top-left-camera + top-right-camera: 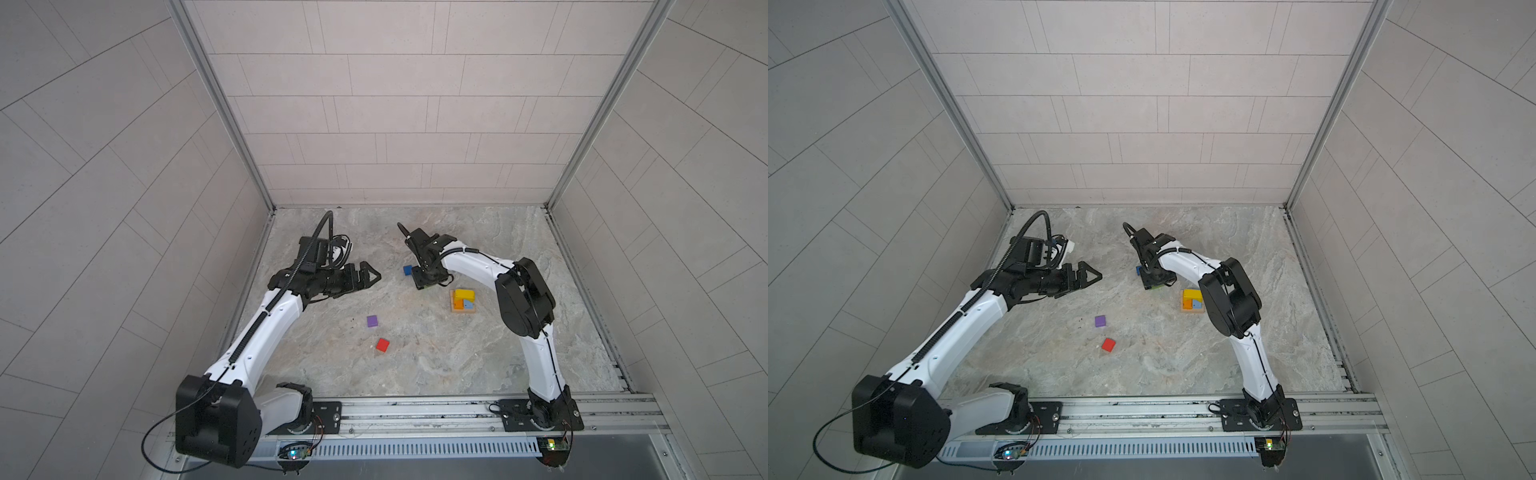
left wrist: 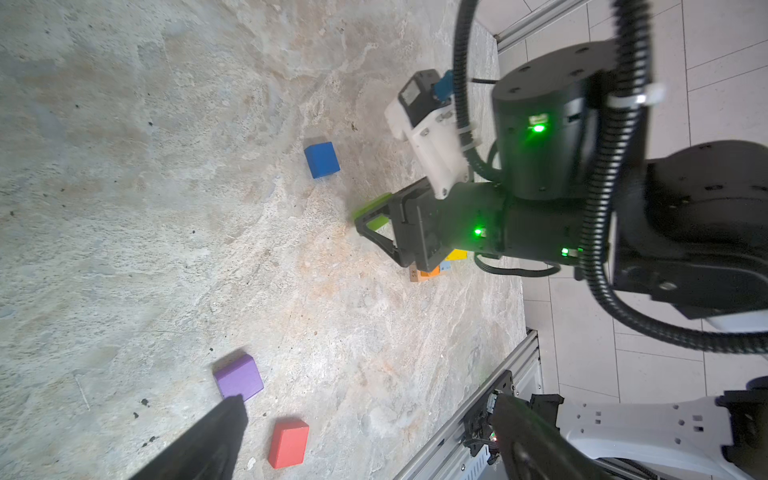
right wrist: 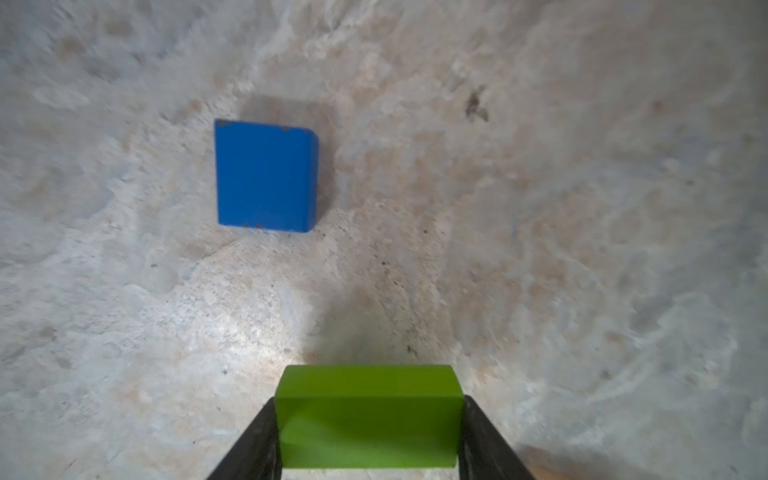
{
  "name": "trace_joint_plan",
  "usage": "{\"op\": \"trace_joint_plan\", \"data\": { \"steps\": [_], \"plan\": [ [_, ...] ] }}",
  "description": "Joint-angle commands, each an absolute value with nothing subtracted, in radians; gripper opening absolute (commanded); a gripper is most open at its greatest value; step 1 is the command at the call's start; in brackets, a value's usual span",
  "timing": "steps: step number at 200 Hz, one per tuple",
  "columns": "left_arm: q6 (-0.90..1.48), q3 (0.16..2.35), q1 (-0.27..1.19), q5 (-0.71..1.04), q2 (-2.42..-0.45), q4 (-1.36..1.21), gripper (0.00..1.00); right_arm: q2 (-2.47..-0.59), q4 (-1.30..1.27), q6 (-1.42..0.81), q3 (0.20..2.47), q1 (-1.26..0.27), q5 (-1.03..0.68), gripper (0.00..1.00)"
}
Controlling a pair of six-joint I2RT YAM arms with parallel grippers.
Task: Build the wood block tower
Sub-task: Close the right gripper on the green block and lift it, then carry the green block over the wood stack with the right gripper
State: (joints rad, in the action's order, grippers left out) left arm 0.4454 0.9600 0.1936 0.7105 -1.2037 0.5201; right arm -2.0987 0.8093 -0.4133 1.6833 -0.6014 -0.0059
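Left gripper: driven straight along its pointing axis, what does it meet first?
Likely the right gripper, shut on the green bar; the dark-blue cube sits close by, so depth leaves doubt.

Both top views look steeply down from high on the robot's side onto the whole table [image 1: 415, 365], the left wrist view faces low across it toward the right arm [image 2: 540, 124], and the right wrist view hangs close above the dark-blue cube [image 3: 266, 174] all four share.
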Motion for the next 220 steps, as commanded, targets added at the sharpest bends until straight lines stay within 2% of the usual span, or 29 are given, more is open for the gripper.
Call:
{"op": "trace_joint_plan", "data": {
  "steps": [1, 50, 118, 220],
  "plan": [
    [0.446, 0.949, 0.187, 0.719, -1.186, 0.5, 1.0, -1.961, 0.831, -0.509, 1.672, -0.603, 0.06, 0.35],
    [0.447, 0.948, 0.187, 0.721, -1.179, 0.5, 1.0, -1.809, 0.928, -0.649, 1.651, -0.595, 0.166, 0.34],
    [0.449, 0.947, 0.186, 0.728, -1.179, 0.497, 1.0, -1.671, 1.041, -0.702, 1.572, -0.57, 0.226, 0.31],
    [0.461, 0.942, 0.186, 0.742, -1.182, 0.483, 1.0, -1.578, 0.965, -0.776, 1.351, -0.565, 0.169, 0.31]
  ]
}}
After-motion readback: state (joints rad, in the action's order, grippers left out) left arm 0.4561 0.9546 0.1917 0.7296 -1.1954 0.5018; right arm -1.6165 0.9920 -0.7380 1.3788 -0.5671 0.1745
